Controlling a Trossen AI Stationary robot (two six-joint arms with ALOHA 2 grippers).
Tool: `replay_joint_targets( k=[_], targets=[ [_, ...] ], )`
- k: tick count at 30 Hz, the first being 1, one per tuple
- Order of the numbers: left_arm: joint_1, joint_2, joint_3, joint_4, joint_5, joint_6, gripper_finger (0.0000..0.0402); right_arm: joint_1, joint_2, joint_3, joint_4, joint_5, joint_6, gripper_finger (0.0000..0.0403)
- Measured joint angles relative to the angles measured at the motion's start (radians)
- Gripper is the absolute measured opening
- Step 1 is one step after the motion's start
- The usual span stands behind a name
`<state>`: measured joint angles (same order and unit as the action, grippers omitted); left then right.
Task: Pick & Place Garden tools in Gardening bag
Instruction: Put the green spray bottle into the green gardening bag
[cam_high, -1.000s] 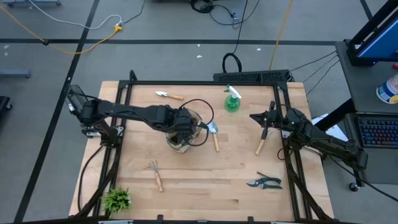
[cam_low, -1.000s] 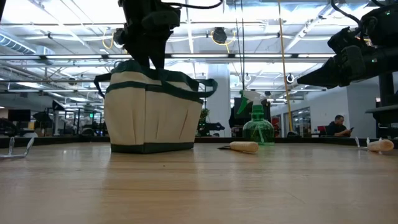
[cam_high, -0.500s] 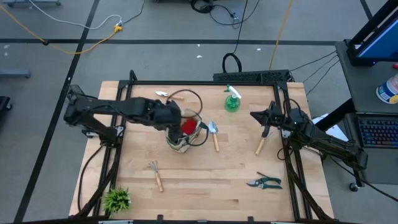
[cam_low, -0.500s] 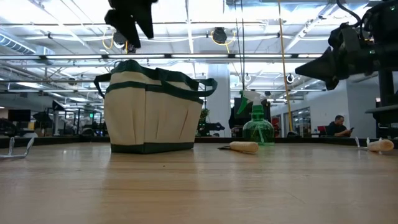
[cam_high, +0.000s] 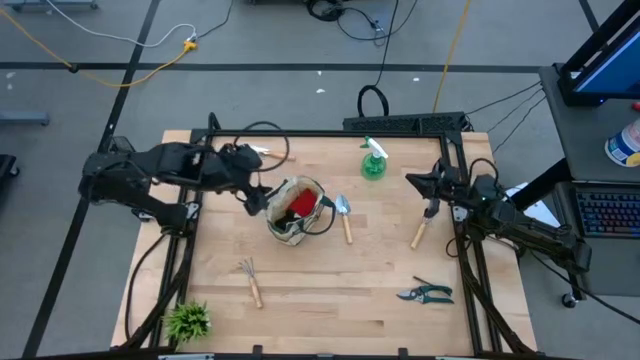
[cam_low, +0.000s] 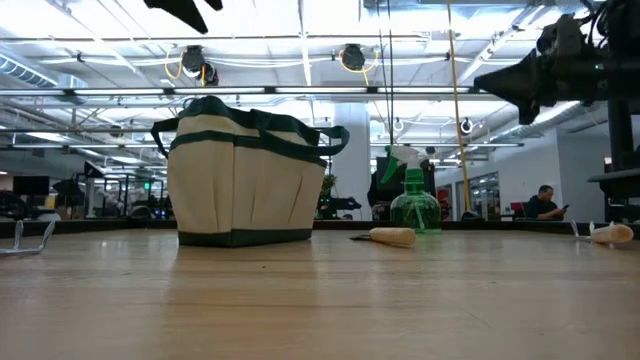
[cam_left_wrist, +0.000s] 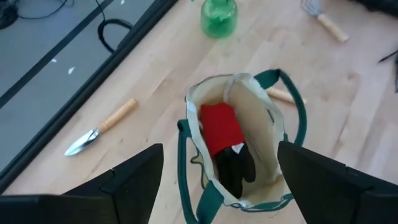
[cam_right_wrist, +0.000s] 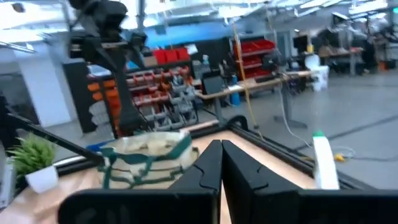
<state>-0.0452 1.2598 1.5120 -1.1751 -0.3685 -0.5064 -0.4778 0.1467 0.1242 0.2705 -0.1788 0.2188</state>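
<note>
The beige gardening bag (cam_high: 290, 222) with green trim stands on its base at the table's middle, also in the low view (cam_low: 245, 175). A red-and-black glove (cam_left_wrist: 227, 143) lies inside it. My left gripper (cam_high: 258, 195) is open and empty, raised above the table just left of the bag, with the bag's mouth (cam_left_wrist: 249, 81) below its fingers. My right gripper (cam_high: 415, 180) is shut and empty, raised at the table's right, above a wooden-handled tool (cam_high: 420, 232). It points toward the bag.
On the table lie a trowel (cam_high: 265, 151) at the far side, a small scoop (cam_high: 343, 215) right of the bag, a pronged rake (cam_high: 250, 280) near the front, and dark shears (cam_high: 425, 294) at the front right. A green spray bottle (cam_high: 374, 160) stands far right of the bag. A leafy plant (cam_high: 188, 320) stands at the front left corner.
My left gripper has risen out of the bag's mouth and drawn back toward the table's left edge, empty. The red-and-black glove, hidden under the gripper before, now lies in the bag. My right gripper has risen a little.
</note>
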Motion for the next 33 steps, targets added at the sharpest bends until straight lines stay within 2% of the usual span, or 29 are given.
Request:
replay_joint_targets(
  k=[6,18,22,29,33],
  targets=[
    [-0.014,-0.121,-0.105,0.061,0.004,-0.036,0.0324,0.000,0.000,0.000,0.084,-0.006,-0.002,0.0000],
    [-0.145,-0.454,-0.542,0.456,0.046,-0.104,0.0324,0.000,0.001,0.000,0.114,-0.006,0.008,0.0000],
    [-0.177,-0.533,-0.646,0.513,0.044,-0.126,0.0324,0.002,0.001,0.000,0.114,-0.008,0.009,0.0000],
    [-0.221,-0.654,-0.753,0.522,-0.091,-0.166,0.0324,0.002,0.006,0.000,0.115,0.096,-0.010,0.0000],
    [-0.241,-0.725,-0.774,0.522,-0.133,-0.141,0.0324,0.002,0.043,0.000,0.133,0.100,0.000,0.0000]
  ],
)
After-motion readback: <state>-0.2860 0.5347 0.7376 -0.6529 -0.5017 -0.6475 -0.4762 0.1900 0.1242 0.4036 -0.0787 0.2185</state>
